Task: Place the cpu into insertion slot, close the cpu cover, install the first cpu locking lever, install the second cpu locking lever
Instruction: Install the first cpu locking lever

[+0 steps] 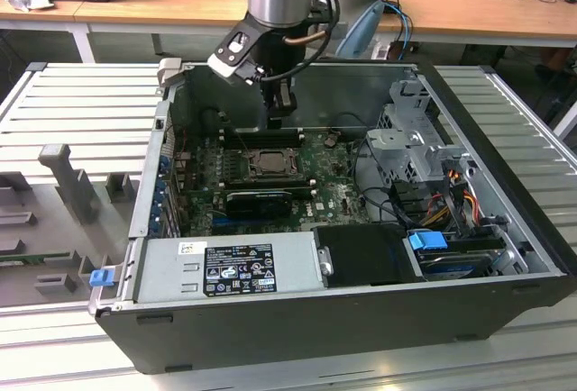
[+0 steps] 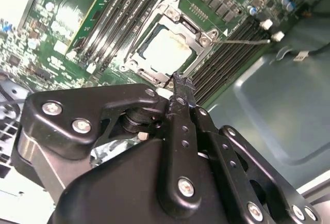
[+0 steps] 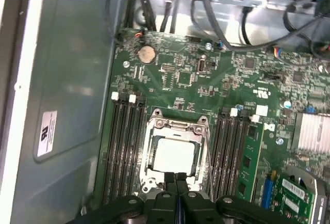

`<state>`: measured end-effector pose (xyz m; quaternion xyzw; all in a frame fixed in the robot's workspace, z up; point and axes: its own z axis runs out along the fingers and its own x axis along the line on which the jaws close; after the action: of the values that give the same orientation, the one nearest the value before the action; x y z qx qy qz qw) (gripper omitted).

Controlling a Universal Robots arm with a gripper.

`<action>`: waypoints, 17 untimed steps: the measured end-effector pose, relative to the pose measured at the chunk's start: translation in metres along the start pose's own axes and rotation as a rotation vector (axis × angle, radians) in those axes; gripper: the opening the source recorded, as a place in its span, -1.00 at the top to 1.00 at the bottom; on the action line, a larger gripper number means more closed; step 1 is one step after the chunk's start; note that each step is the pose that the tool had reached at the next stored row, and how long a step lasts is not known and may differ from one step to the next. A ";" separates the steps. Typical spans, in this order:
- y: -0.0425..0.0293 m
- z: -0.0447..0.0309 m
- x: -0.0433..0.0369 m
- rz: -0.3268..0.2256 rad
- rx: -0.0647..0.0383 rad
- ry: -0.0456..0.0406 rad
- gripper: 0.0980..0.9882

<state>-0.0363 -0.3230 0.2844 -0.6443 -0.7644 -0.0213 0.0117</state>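
Note:
The pale silvery cpu lies flat in the insertion slot on the green motherboard. The silvery cpu cover is folded down around it, so the chip shows through the square window. A thin wire lever runs out sideways from one corner of the cover. My gripper hangs just above the socket's edge, shut, with its black fingertips pressed together and nothing between them. In the exterior view the gripper reaches down into the open computer case, over the far side of the socket.
Black memory slots flank the socket on both sides. A long black card lies in front of it, then a large grey labelled box. A metal drive cage and cables fill the exterior view's right. Case walls ring the board.

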 end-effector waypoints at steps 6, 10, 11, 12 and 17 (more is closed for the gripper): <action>-0.0001 0.0008 0.0000 -0.109 0.005 0.0019 0.98; -0.0002 0.0010 0.0000 -0.234 0.011 0.0038 0.98; -0.0002 0.0010 0.0000 -0.250 0.011 0.0041 0.98; -0.0002 0.0010 0.0000 -0.266 0.012 0.0044 0.98; -0.0001 0.0011 0.0000 -0.418 0.019 0.0070 0.98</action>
<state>-0.0364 -0.3230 0.2833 -0.4715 -0.8815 -0.0183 0.0158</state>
